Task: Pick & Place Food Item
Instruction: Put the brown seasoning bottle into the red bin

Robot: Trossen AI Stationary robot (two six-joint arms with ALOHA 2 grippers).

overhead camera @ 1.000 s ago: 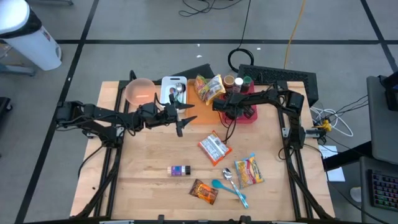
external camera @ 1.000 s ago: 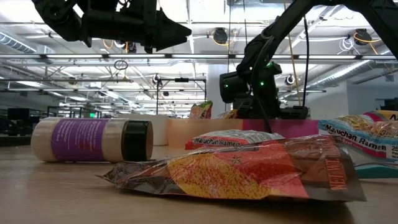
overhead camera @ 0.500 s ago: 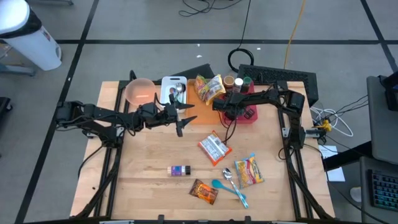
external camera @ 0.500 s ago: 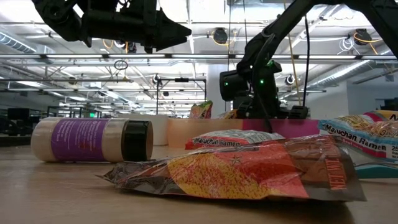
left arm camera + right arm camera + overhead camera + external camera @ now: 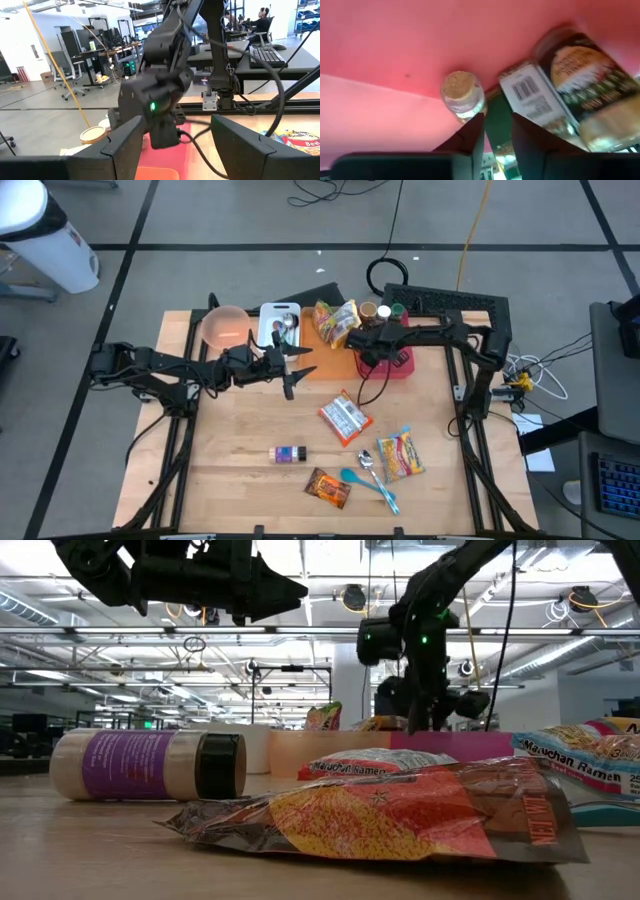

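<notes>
1. Your right gripper [image 5: 374, 356] hangs over the pink bin [image 5: 400, 366], in the upper middle of the high view. In the low view it [image 5: 432, 718] sits clear above the bin's rim [image 5: 470, 745].
2. Its own wrist view looks down into that bin, where a spice jar [image 5: 559, 82] with a barcode lies just beside a small cork-topped jar [image 5: 463, 96]. Something green shows right below the claw, but you cannot tell from these views whether the claw is holding anything.
3. Your left gripper [image 5: 291, 375] waits left of centre in the high view, above bare wood. Its claw is spread wide with nothing between, as the left wrist view [image 5: 175, 131] shows.
4. Along the top edge of the table [image 5: 230, 430] you have a pink bowl [image 5: 224, 327] and a white board [image 5: 279, 323] carrying a spoon. Next come a snack bag [image 5: 335, 320] on an orange mat, then three jars [image 5: 369, 310] just behind the bin.
5. In the lower middle of the high view:
   - A ramen packet [image 5: 345, 418] lies below the bin.
   - A second ramen packet [image 5: 400, 453] lies lower right.
   - A purple-labelled bottle [image 5: 288, 454] lies on its side to the left.
   - A dark chip bag [image 5: 328, 487] lies near the bottom, beside a blue spoon [image 5: 364, 479].
</notes>
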